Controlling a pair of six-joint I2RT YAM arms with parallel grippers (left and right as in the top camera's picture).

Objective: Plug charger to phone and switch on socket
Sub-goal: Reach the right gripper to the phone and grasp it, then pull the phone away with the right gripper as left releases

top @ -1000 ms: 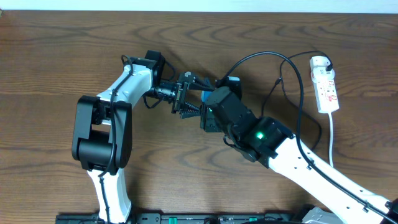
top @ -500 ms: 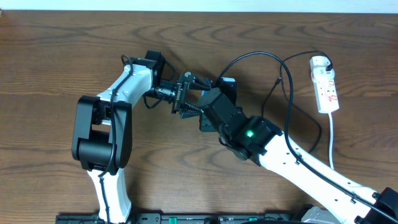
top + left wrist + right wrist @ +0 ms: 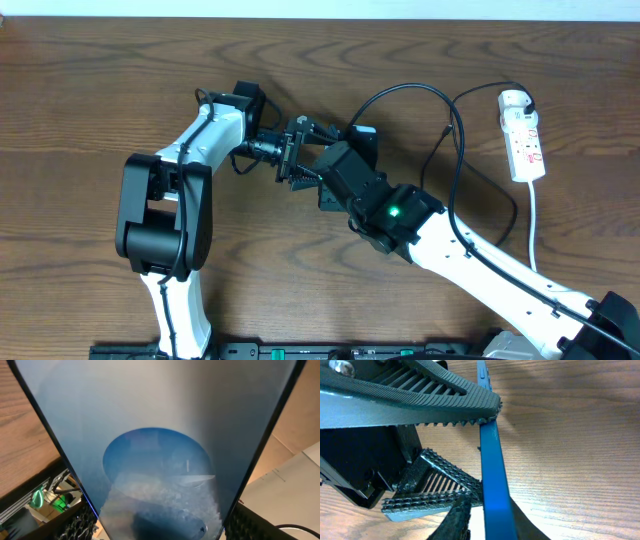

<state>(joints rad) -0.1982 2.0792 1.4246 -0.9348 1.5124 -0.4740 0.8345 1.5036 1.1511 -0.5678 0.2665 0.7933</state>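
The phone [image 3: 363, 131] stands on edge above the table, mostly hidden under both grippers. In the left wrist view its blue screen [image 3: 160, 435] fills the frame, and my left gripper [image 3: 165, 525] is shut on it, one finger at each long edge. From the right wrist the phone [image 3: 492, 460] appears edge-on as a blue strip. My right gripper [image 3: 492, 525] straddles it, almost closed, with a thin gap at its left finger. The charger [image 3: 420, 88] arcs from beside the phone to the socket [image 3: 524, 135] at the far right. Its tip is hidden.
The left gripper's ribbed fingers [image 3: 420, 395] crowd right up against my right gripper [image 3: 335, 165]. The socket's thick white cord [image 3: 533, 215] runs toward the front edge. Loops of black cable lie over the right arm [image 3: 460, 260].
My right gripper has slid left along the phone toward the left gripper and narrowed its fingers round the phone's edge. The left arm and the phone have stayed put.
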